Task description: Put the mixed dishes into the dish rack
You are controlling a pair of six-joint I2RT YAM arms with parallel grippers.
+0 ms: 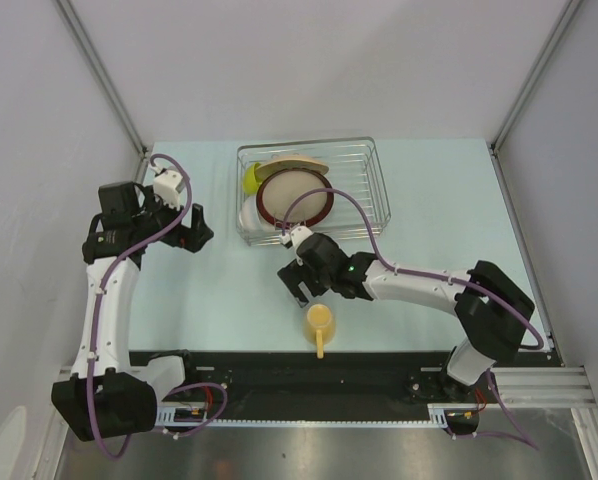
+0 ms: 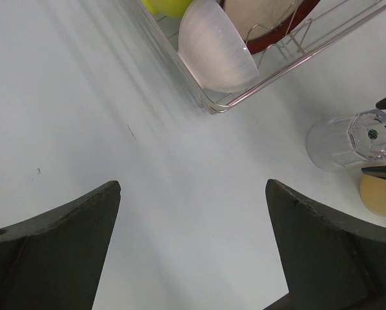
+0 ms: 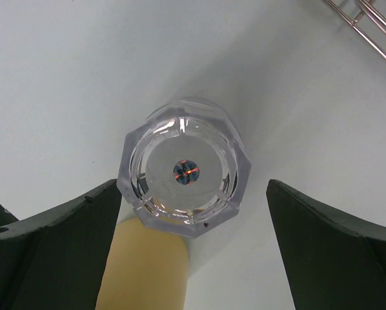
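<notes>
Nearest you, the yellow mug [image 1: 319, 322] stands on the table just beside the clear glass [image 3: 183, 174], and the right gripper [image 3: 193, 187] hangs over the glass with jaws wide apart, gripping nothing. Descend off-centre and a finger could nudge the mug or tip the slick faceted glass. Farther back, the dish rack [image 1: 379, 190] holds the plate [image 1: 294, 197], white bowl [image 2: 215, 45] and green bowl [image 1: 251, 178]; the left gripper [image 2: 193, 187] is spread and empty near its corner, so a low carry may clip the wire rim.

plate [image 1: 294, 197], lime bowl [image 1: 251, 178], white bowl [image 2: 215, 45] in the rack [image 1: 374, 190] — clear glass [image 3: 183, 171], yellow mug [image 1: 319, 322] outside it.
</notes>
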